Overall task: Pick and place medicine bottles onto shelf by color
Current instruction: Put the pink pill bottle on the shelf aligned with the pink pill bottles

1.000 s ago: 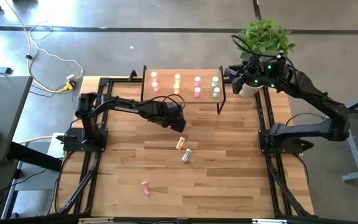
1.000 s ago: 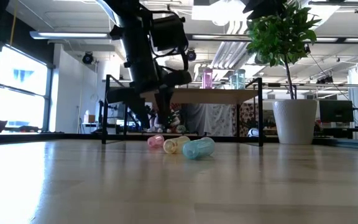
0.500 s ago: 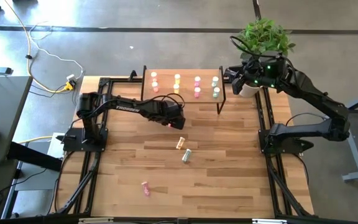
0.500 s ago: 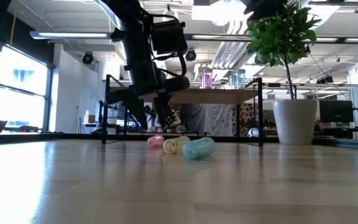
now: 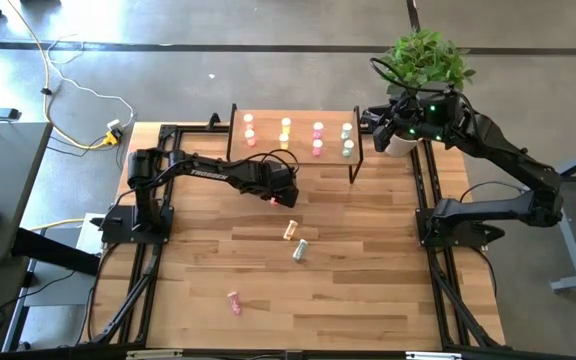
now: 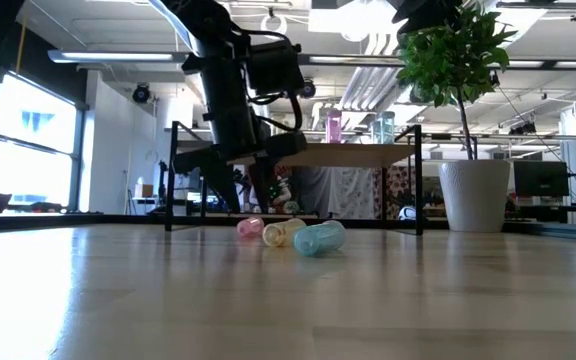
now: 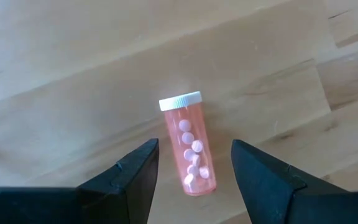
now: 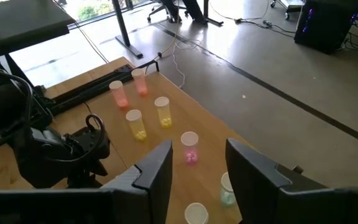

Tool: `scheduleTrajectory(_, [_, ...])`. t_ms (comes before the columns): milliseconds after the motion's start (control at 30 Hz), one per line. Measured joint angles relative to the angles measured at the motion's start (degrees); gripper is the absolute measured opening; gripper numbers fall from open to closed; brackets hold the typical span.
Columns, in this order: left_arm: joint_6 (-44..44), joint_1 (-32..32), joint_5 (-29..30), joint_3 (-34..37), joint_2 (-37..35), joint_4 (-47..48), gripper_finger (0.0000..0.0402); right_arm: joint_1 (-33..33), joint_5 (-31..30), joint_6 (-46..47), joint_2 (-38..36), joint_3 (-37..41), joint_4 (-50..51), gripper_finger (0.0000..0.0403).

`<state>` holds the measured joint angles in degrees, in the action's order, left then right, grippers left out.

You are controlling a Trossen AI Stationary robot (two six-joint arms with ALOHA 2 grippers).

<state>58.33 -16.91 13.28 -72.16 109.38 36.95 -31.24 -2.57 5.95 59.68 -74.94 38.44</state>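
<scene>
Your left gripper (image 7: 193,163) hangs over a red-orange bottle (image 7: 188,144) lying on its side on the table (image 7: 55,74), just in front of the shelf (image 5: 298,120); its fingers are spread wide, one on each side of the bottle, gripping nothing; the white cap (image 7: 180,102) points away from the wrist.

Expect two faults from here: the bottle is round and lies loose, so a finger that lands first on one side will probably roll it out of the gap; a grip taken near the bottom end, far from the cap, may let it tilt or slip on the lift.

Three more bottles lie on the table in front of the shelf: a yellow one (image 5: 290,230), a pale green one (image 5: 299,250) just beside it, and a pink one (image 5: 234,303) farthest out; on the shelf, bottles stand in colour columns.

Your right gripper (image 8: 197,171) waits above the shelf's end near the potted plant (image 5: 423,60), fingers apart and empty.

In the high view the left arm covers most of the red-orange bottle; in the low view you can see it behind the yellow one, but the shelf bottles are largely hidden.
</scene>
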Motion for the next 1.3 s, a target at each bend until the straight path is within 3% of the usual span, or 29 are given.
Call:
scheduleTrajectory(367, [5.0,3.2,2.1,0.3,-1.7,1.1,0.0190,0.0,0.0,0.0,0.0,0.0,0.0,0.0140])
scheduleTrajectory(767, [12.9,8.7,14.2,0.2,-1.4,2.4,0.0190,0.0,0.0,0.0,0.0,0.0,0.2,0.0140])
scheduleTrajectory(1300, [14.6,10.0,16.0,0.2,1.8,1.9,0.0190,0.0,0.0,0.0,0.0,0.0,0.4,0.0140])
